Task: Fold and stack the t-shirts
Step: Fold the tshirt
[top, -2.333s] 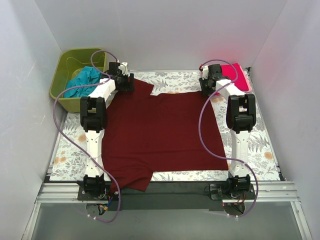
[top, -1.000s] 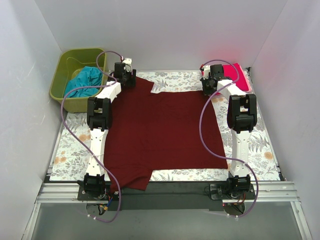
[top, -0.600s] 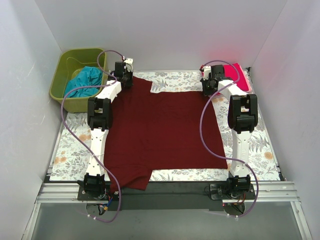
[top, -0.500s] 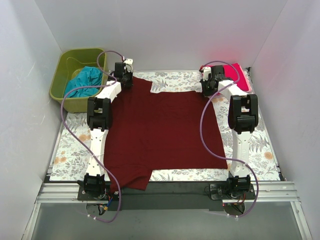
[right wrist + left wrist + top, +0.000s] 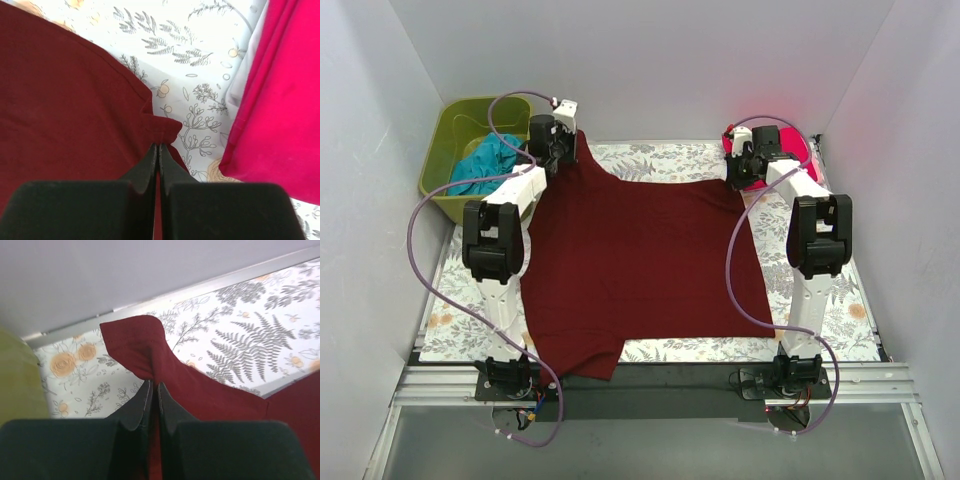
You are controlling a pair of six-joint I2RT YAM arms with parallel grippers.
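**A:** Top view, quick. What's there?

**B:** I've got the maroon t-shirt (image 5: 640,260) spread over the floral cover (image 5: 835,300). It's soft matte cloth, mostly flat, and the near-left sleeve laps over the cover's near edge. The far-left corner is drawn up into a peak at my left gripper (image 5: 567,148). The far-right corner is at my right gripper (image 5: 740,178).

**A:** And the others?

**B:** The teal t-shirt (image 5: 485,160) is crumpled in the green bin (image 5: 445,195), far left, off the cover. The pink-red t-shirt (image 5: 792,148) lies at the far-right corner, just beside the right gripper. My left arm is just beside the maroon shirt's left edge. The purple cables (image 5: 740,270) loop across both sides.

**A:** Left wrist?

**B:** The black fingers (image 5: 142,400) are clenched on a bunched fold of the maroon t-shirt (image 5: 200,390). A rounded flap stands just past the tips. The floral cover (image 5: 250,345) shows a fern and orange rose print. The green bin (image 5: 15,375) is a blur at the left, with a pale wall (image 5: 125,275) behind.

**A:** Right wrist?

**B:** The fingers (image 5: 170,165) are pressed together, pinching the puckered corner of the maroon t-shirt (image 5: 65,100). The hem runs smooth up to the left. The pink-red t-shirt (image 5: 280,110) is on the right, smooth with a straight edge. It's apart from the maroon one, with a strip of floral cover (image 5: 195,65) between them.
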